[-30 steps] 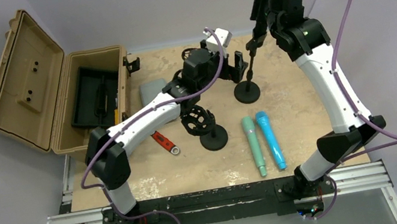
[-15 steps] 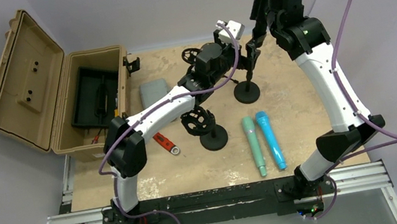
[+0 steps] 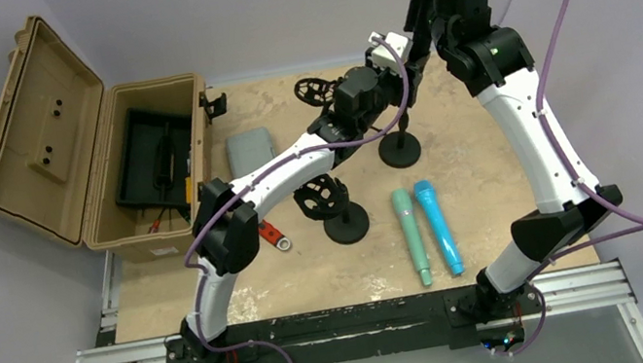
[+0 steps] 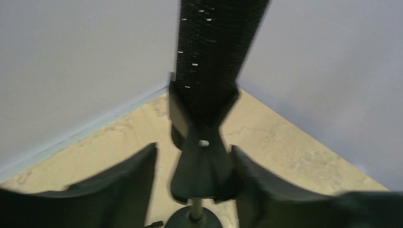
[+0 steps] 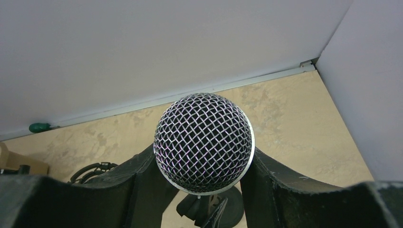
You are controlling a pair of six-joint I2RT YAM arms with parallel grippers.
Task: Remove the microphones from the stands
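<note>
The microphone has a black body (image 4: 211, 57) and a silver mesh head (image 5: 204, 142). My right gripper (image 5: 204, 153) is shut on it just below the head, high over the back of the table (image 3: 416, 42). Its lower end sits in the stand's black clip (image 4: 202, 166). The thin pole (image 4: 195, 213) runs down from the clip to the round base (image 3: 400, 150). My left gripper (image 4: 194, 149) has closed in on the clip, its right finger (image 4: 266, 190) against the clip's side; the view is blurred. In the top view the left gripper (image 3: 399, 80) sits right under the right one.
A second stand (image 3: 347, 227) with a black shock mount (image 3: 320, 196) stands mid-table. A green microphone (image 3: 410, 226) and a blue one (image 3: 437, 226) lie beside it. A red wrench (image 3: 267, 232), a grey box (image 3: 249, 144) and an open tan case (image 3: 92, 131) are to the left.
My left arm has swung right and back to the stand, and its jaws have narrowed from wide open around the clip. The right arm and the microphone have stayed put.
</note>
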